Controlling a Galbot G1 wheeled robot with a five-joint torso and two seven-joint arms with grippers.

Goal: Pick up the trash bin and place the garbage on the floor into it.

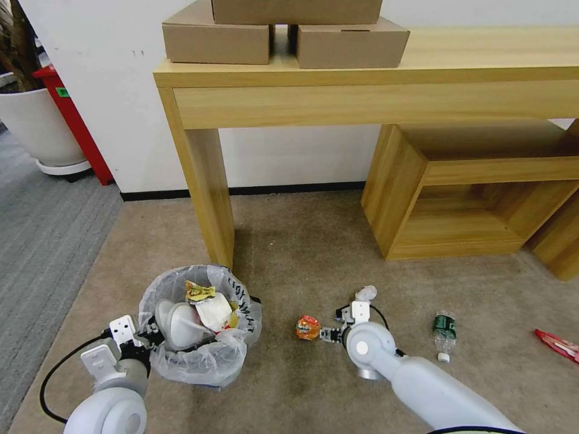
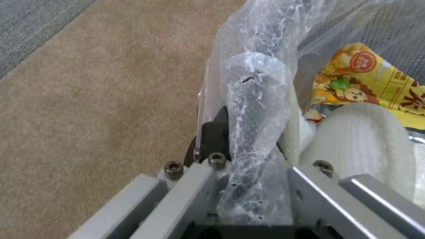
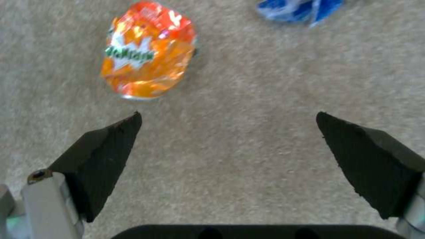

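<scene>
Right tool (image 3: 228,132): fingers spread wide, holding nothing, low over the floor (image 1: 289,241). An orange wrapper (image 3: 148,49) lies just beyond one fingertip, not touching it. A blue-white scrap (image 3: 301,8) is cut off at the frame edge.

Left tool (image 2: 248,146): closed on the bag-lined rim of the trash bin (image 1: 202,328). The bag hides the fingertips. The bin stands beside the desk leg (image 1: 208,193) and contains a yellow wrapper (image 2: 367,83) and white items. A green-label bottle (image 1: 445,334) lies on the carpet right of the right arm.

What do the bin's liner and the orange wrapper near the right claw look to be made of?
The trash bin's liner looks like thin translucent plastic film: crinkled, glossy, with the dark rim showing through where the left claw clamps it. The orange wrapper seems to be printed foil-type plastic: shiny, creased, silvery at one edge. It lies ahead of the open right claw.
</scene>
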